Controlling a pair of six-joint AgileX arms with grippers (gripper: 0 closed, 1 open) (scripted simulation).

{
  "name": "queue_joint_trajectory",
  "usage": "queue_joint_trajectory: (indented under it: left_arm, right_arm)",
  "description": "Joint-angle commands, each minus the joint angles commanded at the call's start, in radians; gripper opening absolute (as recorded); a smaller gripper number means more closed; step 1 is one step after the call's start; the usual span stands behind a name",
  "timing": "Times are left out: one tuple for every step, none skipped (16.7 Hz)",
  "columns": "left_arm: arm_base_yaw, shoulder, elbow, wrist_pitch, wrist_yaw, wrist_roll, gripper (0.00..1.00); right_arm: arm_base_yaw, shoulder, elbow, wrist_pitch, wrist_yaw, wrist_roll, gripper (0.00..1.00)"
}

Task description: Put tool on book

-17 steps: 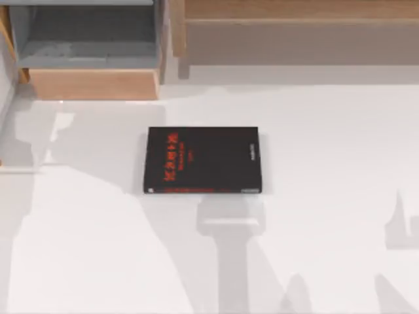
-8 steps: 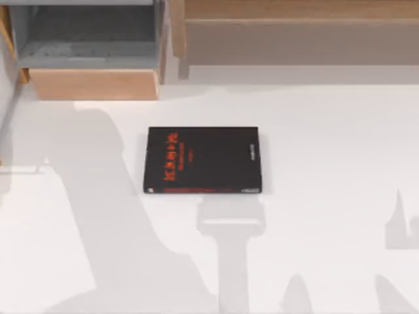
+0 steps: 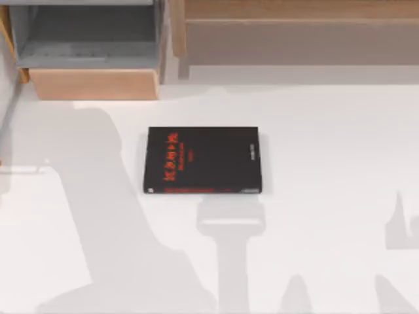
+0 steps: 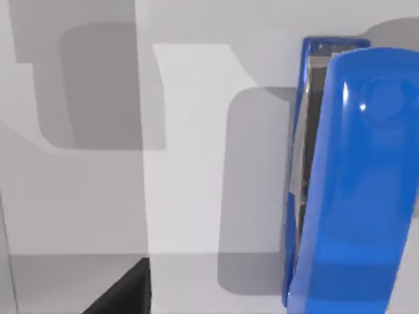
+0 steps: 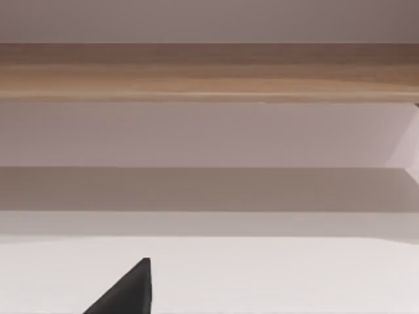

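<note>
white table (image 3: 340,170) | wooden shelf (image 3: 294,26) behind | grey open drawer (image 3: 91,46), possibly

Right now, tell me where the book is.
In the top view the book lies flat near the middle of the white table, slightly left of centre, in front of the wooden drawer unit at the back left.

Black, seemingly wedge-shaped fingers (image 4: 124,291)

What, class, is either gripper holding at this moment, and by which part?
It cannot be told. The bright blue bar-like tool lies close under the left wrist camera on the white table, but no fingers close around it. The flat black book lies untouched.
</note>
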Motion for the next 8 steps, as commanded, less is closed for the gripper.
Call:
queue_joint_trajectory:
  left_arm:
    - [0.0,0.0,0.0,0.0,0.0,0.0,1.0]
    - [0.002,-0.007,0.001,-0.01,0.0,0.001,1.0]
    - [0.004,-0.021,0.001,-0.027,-0.001,0.002,1.0]
    - [0.005,-0.041,0.003,-0.048,-0.001,0.003,1.0]
    - [0.005,-0.063,0.004,-0.071,-0.001,0.003,1.0]
    - [0.003,-0.087,0.006,-0.095,-0.002,0.002,1.0]
    - [0.0,-0.111,0.006,-0.117,-0.002,0.0,1.0]
    - [-0.003,-0.134,0.003,-0.136,-0.002,-0.002,1.0]
  right_arm:
    - [0.0,0.0,0.0,0.0,0.0,0.0,1.0]
    - [0.0,0.0,0.0,0.0,0.0,0.0,1.0]
    - [0.0,0.0,0.0,0.0,0.0,0.0,1.0]
    - [0.0,0.0,0.0,0.0,0.0,0.0,1.0]
    - [0.0,0.0,0.0,0.0,0.0,0.0,1.0]
    - [0.0,0.0,0.0,0.0,0.0,0.0,1.0]
    - [0.0,0.0,0.0,0.0,0.0,0.0,1.0]
    - [0.0,0.0,0.0,0.0,0.0,0.0,1.0]
